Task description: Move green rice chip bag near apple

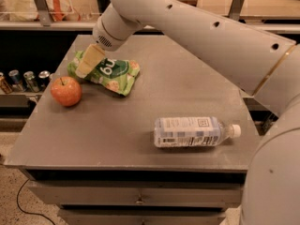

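Observation:
The green rice chip bag [111, 74] lies crinkled on the grey table [140, 107] at its back left. The red-orange apple [66, 91] stands just to the left of and in front of the bag, a small gap apart. My gripper [87, 63] reaches down from the white arm [197, 27] onto the bag's left end, close above the apple. The gripper covers part of that end of the bag.
A clear plastic water bottle [192, 131] with a white label lies on its side at the front right of the table. Several cans [23, 80] stand on a lower shelf to the left. The table's front edge has drawers below.

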{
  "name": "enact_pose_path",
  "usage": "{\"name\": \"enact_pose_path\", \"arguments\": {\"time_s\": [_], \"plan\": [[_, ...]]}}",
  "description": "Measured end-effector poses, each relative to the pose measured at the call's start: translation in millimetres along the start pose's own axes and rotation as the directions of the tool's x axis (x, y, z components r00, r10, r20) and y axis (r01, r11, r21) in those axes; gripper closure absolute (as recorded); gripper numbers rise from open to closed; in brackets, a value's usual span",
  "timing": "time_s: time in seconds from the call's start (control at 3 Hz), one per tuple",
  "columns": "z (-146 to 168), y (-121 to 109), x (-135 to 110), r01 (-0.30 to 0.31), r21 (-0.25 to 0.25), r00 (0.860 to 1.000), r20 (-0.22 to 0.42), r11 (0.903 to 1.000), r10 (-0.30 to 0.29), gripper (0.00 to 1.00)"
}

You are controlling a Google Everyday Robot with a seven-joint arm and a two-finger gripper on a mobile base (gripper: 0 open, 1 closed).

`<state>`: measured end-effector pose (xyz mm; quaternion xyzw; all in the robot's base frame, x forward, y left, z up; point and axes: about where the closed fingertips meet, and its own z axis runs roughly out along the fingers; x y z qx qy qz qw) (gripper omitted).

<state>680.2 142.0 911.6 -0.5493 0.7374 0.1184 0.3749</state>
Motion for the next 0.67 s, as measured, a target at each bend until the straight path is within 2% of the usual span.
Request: {"name": "enact_pose_path", "arguments": {"time_s": [0.33, 0.67], "plan": [[-8.6, -7.4, 8.6, -0.001, -0.026, 1.0, 0.009, 0.9997, 0.001, 0.0], [-18.7, -18.5, 23.1, 0.028, -0.062, 1.0, 0.004, 0.9977, -0.027, 0.0]]}}
